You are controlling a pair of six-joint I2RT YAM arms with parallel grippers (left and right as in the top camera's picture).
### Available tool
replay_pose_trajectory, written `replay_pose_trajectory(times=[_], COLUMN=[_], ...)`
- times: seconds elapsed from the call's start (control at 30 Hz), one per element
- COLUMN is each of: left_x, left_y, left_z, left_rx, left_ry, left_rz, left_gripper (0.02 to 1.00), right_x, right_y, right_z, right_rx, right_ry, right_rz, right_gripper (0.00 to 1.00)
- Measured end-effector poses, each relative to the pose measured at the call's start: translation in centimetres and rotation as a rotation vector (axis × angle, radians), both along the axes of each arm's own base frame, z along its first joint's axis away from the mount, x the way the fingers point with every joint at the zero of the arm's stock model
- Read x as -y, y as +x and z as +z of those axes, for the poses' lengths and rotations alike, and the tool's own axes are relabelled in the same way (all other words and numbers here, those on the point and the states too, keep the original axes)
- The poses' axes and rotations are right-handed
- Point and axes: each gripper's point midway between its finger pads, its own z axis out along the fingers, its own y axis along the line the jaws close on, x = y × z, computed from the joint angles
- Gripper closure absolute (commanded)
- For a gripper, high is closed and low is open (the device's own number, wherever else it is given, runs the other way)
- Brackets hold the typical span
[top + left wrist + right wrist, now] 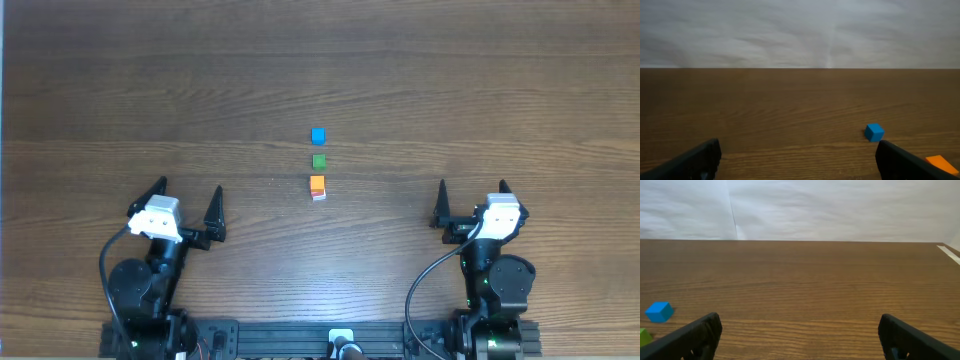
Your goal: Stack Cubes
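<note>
Two small cubes and a small stack stand in a short line on the wooden table (450, 90), apart from one another: a blue cube (318, 135) farthest from the arms, a green cube (318, 160) in the middle, the stack with an orange cube (317, 186) on top nearest. My left gripper (187, 199) is open near its base, well left of the cubes, holding nothing. My right gripper (472, 197) is open near its base, well right of them. The left wrist view has the blue cube (874, 132) and an edge of the orange cube (941, 163). The right wrist view has the blue cube (659, 312) and a sliver of the green cube (644, 336).
Bare wood lies all around the cubes and between the two arms. A pale wall (840, 210) rises behind the table's far edge.
</note>
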Motion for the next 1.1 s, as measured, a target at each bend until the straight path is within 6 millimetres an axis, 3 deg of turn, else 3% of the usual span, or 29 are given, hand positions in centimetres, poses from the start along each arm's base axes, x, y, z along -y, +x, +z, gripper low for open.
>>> replay_pose_trajectory(times=[0.43,0.83,0.93,1.1], left_x=[0.0,0.0,0.1,0.1], left_y=[0.0,0.0,0.0,0.0], left_z=[0.0,0.0,0.0,0.0], left_rx=[0.0,0.0,0.0,0.0], left_ry=[0.0,0.0,0.0,0.0], left_rz=[-0.003,-0.003,-0.003,-0.003], left_gripper=[0.02,0.018,0.018,0.018], right_x=[-0.1,-1.9,-2.0,-2.7], right_y=[0.1,-0.3,-0.7,-0.8], right_z=[1.0,1.2,3.3,9.5], right_rx=[0.039,0.004,0.007,0.015], right_ry=[0.01,0.082,0.085,0.092], right_rz=[0.004,0.103,0.111,0.148], right_gripper=[0.009,0.009,0.009,0.009])
